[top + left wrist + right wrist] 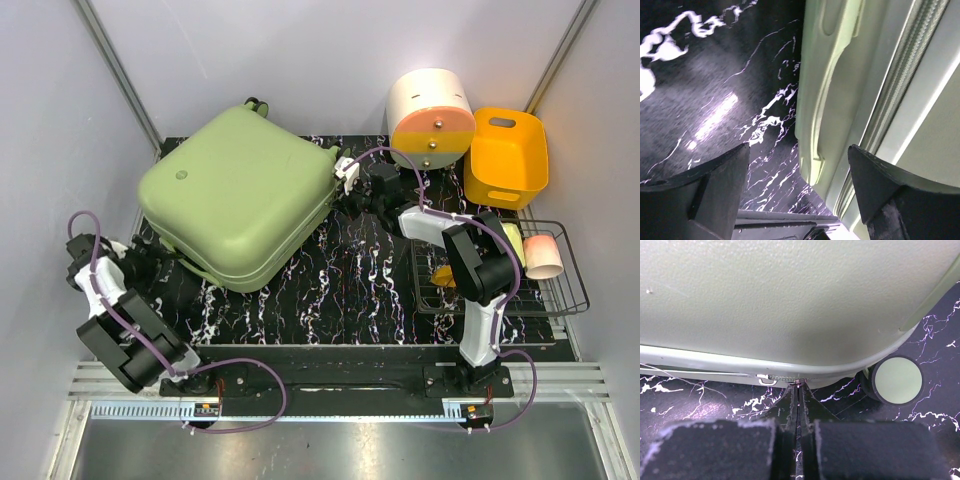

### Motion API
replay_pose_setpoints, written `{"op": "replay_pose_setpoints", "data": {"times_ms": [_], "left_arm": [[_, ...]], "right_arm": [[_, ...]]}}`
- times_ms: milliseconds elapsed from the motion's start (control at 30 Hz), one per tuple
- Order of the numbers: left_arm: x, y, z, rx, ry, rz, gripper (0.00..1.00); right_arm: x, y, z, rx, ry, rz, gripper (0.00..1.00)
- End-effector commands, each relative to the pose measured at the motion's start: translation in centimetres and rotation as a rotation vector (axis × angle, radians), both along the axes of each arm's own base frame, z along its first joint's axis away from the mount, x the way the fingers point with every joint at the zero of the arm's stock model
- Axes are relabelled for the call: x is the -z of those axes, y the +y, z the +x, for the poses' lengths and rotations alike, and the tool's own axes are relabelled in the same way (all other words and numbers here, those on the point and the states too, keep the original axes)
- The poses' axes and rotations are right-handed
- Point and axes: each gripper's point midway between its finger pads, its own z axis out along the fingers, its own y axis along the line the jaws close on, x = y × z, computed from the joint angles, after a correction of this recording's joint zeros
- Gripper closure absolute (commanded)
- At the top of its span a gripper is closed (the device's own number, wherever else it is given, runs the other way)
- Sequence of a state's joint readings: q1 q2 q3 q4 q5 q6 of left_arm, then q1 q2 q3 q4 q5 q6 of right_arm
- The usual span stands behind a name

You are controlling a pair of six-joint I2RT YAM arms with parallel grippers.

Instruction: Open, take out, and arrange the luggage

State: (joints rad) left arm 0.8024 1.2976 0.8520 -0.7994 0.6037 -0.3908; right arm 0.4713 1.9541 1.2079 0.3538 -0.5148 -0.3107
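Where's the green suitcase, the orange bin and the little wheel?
suitcase (235, 190): top view, middle of its lid.
bin (505, 188): top view, its near wall.
wheel (897, 380): right wrist view, its round pale face.

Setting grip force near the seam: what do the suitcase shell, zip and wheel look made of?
The suitcase shell looks like hard plastic: pale green, matte, finely pebbled. The zip shows silvery ribbed teeth, perhaps metal or metallised coil; unclear which. The wheel has a smooth pale green plastic-looking face and a dark rim, possibly rubber.
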Motion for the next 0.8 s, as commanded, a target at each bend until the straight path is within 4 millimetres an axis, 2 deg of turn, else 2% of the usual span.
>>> {"op": "replay_pose_setpoints", "data": {"times_ms": [0, 167, 367, 533, 600, 700, 767], "left_arm": [[-0.5, 0.6, 3.5, 0.025, -0.08, 0.056, 0.17], [1.2, 0.6, 4.8, 0.025, -0.033, 0.085, 0.2], [4.4, 0.0, 3.7, 0.046, 0.044, 0.097, 0.29], [5.5, -0.6, 2.9, 0.082, 0.072, 0.121, 0.34], [6.1, -0.8, 2.8, 0.09, 0.095, 0.134, 0.34], [6.4, -1.4, 3.8, 0.141, 0.115, 0.17, 0.27], [6.7, -1.4, 4.4, 0.179, 0.149, 0.223, 0.28]], "right_arm": [[-3.3, 0.6, 2.0, 0.043, -0.1, 0.039, 1.0], [-3.3, 0.6, 2.1, 0.046, -0.095, 0.035, 1.0], [-3.4, 0.6, 2.0, 0.042, -0.096, 0.037, 1.0], [-3.0, 0.5, 1.8, 0.042, -0.087, 0.033, 1.0], [-2.7, 0.5, 1.7, 0.042, -0.084, 0.03, 1.0], [-2.5, 0.4, 1.6, 0.042, -0.082, 0.03, 1.0], [-2.3, 0.4, 1.6, 0.041, -0.078, 0.03, 1.0]]}}
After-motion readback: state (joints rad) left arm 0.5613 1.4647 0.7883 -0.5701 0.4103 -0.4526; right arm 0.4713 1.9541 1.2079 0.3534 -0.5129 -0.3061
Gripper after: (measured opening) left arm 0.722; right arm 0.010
